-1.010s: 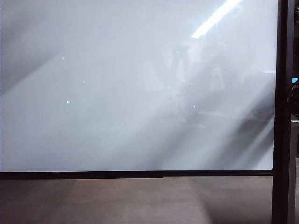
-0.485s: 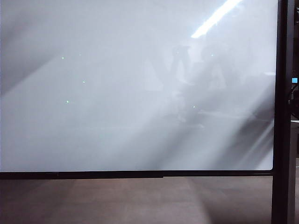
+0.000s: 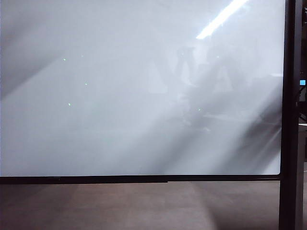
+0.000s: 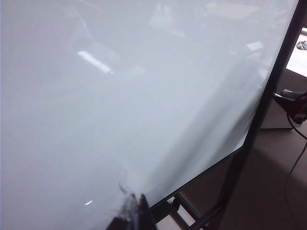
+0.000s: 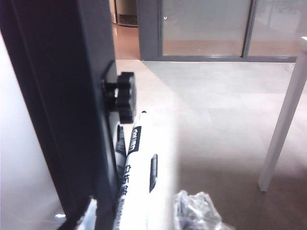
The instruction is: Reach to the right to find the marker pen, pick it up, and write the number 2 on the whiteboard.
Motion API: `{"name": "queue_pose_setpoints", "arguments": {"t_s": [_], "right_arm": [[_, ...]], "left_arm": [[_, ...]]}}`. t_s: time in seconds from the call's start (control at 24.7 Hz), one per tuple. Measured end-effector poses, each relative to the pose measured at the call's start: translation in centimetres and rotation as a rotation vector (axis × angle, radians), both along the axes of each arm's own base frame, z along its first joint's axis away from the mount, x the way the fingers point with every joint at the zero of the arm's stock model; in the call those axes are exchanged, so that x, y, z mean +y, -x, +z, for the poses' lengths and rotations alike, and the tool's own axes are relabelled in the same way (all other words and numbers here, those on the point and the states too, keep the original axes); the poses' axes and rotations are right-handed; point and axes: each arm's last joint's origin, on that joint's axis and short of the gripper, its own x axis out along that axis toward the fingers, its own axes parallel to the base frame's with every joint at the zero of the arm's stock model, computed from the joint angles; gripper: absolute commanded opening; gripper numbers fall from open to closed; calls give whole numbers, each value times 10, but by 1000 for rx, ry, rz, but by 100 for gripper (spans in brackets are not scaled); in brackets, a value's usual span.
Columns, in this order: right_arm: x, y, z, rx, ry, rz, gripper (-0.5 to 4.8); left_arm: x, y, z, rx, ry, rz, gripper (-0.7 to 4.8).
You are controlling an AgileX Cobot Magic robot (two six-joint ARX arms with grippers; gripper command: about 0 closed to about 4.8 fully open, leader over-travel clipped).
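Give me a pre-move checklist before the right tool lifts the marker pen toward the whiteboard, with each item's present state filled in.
1. Marker pen located: ok. The right wrist view shows it lying between the right tool's fingers, beside the board's black post.
2. Right tool closed firmly on the pen: cannot tell. A finger stands on each side; contact is not visible.
3. Cap off, tip bare: cannot tell.
4. Whiteboard free of writing: ok. The exterior view shows only glare and reflections, no number 2.
5. Left tool away from the pen: ok. It sits close to the board's lower edge; open or shut cannot be told.
6. Black knob on the post near the pen's far end: watch clearance.
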Motion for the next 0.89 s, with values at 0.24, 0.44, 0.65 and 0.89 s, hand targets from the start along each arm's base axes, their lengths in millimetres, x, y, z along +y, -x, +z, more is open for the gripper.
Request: {"name": "queue_pose_setpoints", "arguments": {"t_s": [0.24, 0.44, 0.65, 0.89], "right_arm": [[1, 0, 0, 0, 0, 2, 138], [1, 0, 0, 0, 0, 3, 128], [1, 0, 0, 0, 1, 4, 37], [1, 0, -1, 1, 0, 3, 7]], "left_arm": [[0, 0, 0, 4, -1, 0, -5], [0, 0, 0, 4, -1, 0, -5], [0, 0, 0, 4, -1, 0, -5], [0, 0, 0, 4, -1, 0, -5]]}}
